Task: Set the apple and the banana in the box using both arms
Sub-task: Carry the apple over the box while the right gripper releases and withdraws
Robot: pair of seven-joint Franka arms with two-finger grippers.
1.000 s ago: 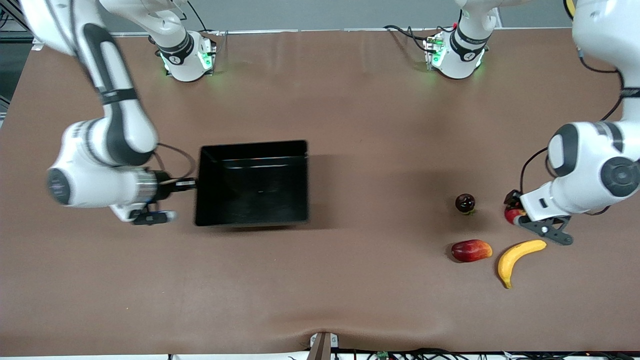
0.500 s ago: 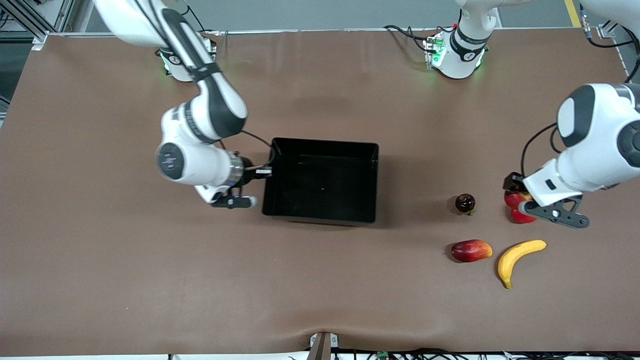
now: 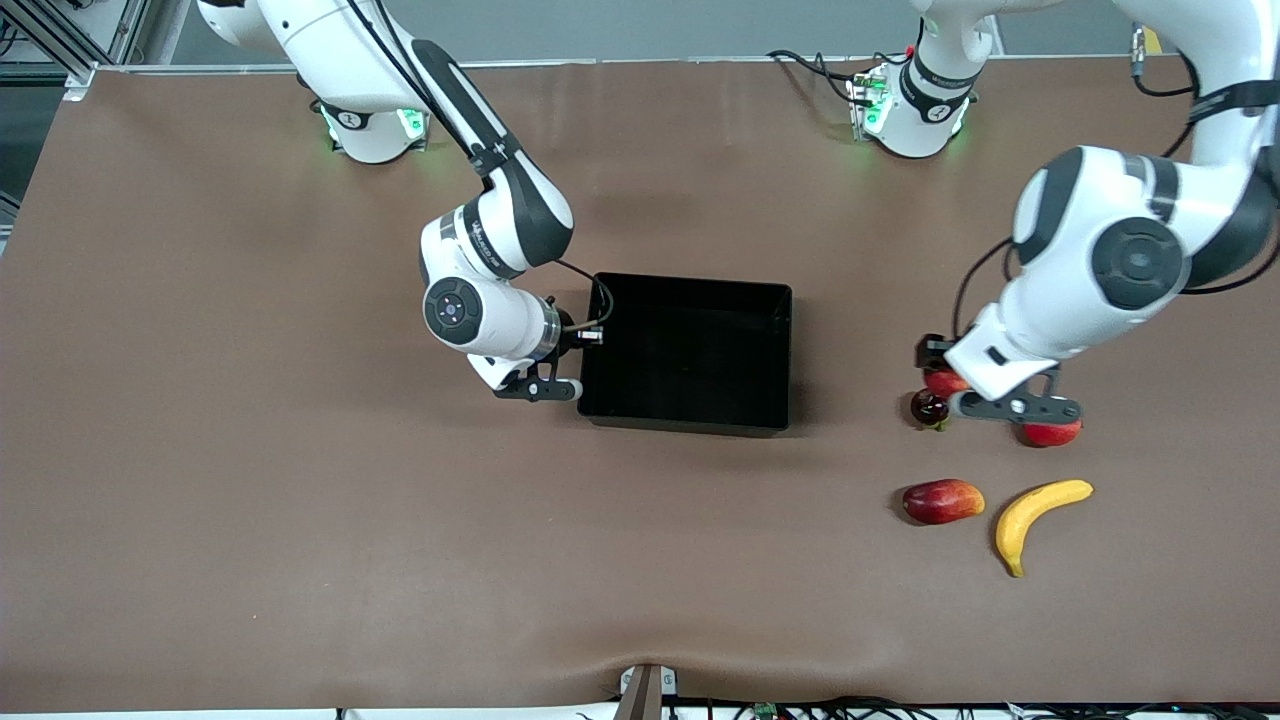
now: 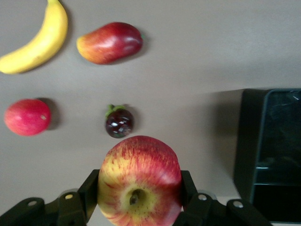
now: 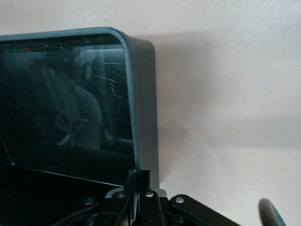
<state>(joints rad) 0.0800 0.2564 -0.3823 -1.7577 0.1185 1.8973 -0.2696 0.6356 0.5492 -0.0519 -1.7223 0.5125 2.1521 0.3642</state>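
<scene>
The apple [image 4: 139,181], red with yellow streaks, sits between the fingers of my left gripper [image 4: 139,184], which is shut on it. In the front view the apple [image 3: 941,380] hangs over the small dark round fruit [image 3: 928,408], beside the black box [image 3: 786,350]. The banana [image 3: 1035,512] lies on the table, nearer to the front camera than the apple. My right gripper [image 3: 592,336] is shut on the box's end wall [image 5: 143,108], toward the right arm's end of the table. In the right wrist view its fingers [image 5: 134,181] pinch that wall.
A smooth pink-red round fruit [image 3: 1050,434] lies under the left wrist. A red-and-yellow mango-like fruit [image 3: 943,500] rests beside the banana. The left wrist view shows these fruits and the box's wall [image 4: 244,141]. Bare brown table lies between box and fruits.
The right arm has dragged the box toward the left arm's end of the table. The left gripper has carried the apple from beside the pink-red fruit toward the box.
</scene>
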